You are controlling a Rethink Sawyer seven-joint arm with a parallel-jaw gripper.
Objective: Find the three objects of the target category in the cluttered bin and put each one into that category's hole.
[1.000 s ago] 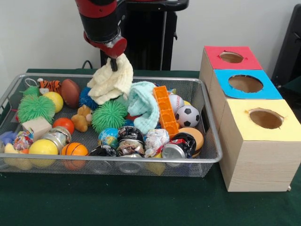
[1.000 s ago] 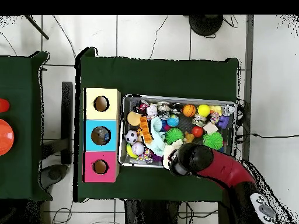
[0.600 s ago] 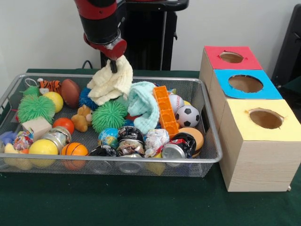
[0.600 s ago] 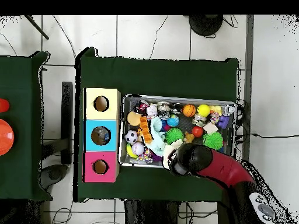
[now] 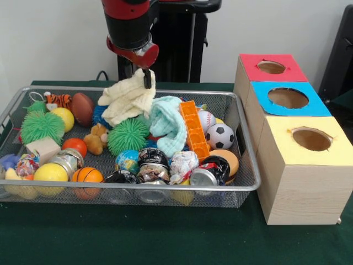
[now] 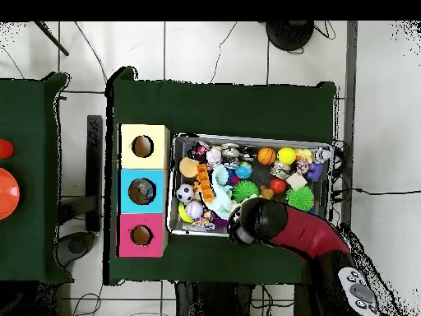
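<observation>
My gripper (image 5: 147,79) hangs over the back of the wire bin (image 5: 242,185), open at the top of a pale yellow cloth (image 5: 128,99) that lies on the toys. A mint green cloth (image 5: 168,122) lies draped in the bin just right of it. Three boxes stand right of the bin: red hole box (image 5: 271,67), blue hole box (image 5: 288,97), yellow hole box (image 5: 311,138). In the overhead view the arm (image 6: 271,224) covers the gripper and most of the yellow cloth; the boxes (image 6: 142,190) sit left of the bin.
The bin holds several toys: green spiky balls (image 5: 128,136), an orange block (image 5: 194,128), a soccer ball (image 5: 220,136), a baseball (image 5: 206,118), a football (image 5: 83,107), a small basketball (image 5: 87,175), tins (image 5: 203,177) and a teddy (image 5: 97,138).
The gripper has moved right, toward the boxes, letting go of the pale yellow cloth. The toys in the bin lie as before.
</observation>
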